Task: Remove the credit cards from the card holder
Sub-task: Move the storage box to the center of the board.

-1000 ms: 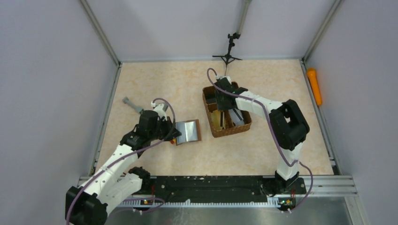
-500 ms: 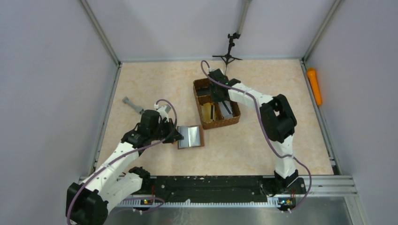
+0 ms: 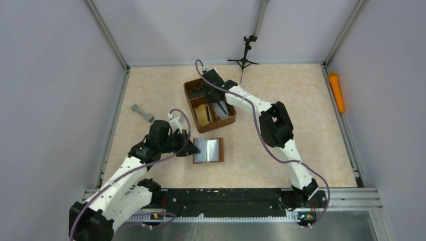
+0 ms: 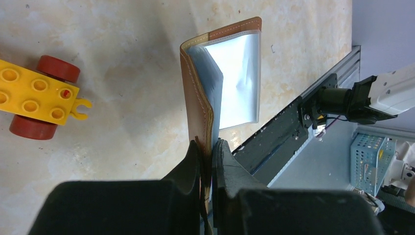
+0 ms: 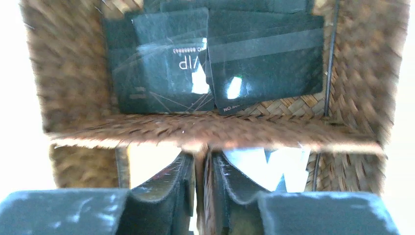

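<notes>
Over the last second the woven basket has been dragged leftward, nearer the card holder, by the right gripper, whose jaws are clamped on its divider. The holder is kept open above the table, pinched at its edge by the left gripper. Dark credit cards are seen lying in the basket, so removal seems well advanced.

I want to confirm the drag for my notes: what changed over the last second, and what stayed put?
The right hand closed on the inner divider of the woven basket and dragged the basket left and a little farther back. The left hand carried the open card holder slightly right and nearer the arm bases. Unchanged: the left hand's pinch on the card holder's edge, and the grey tool lying on the table.
</notes>
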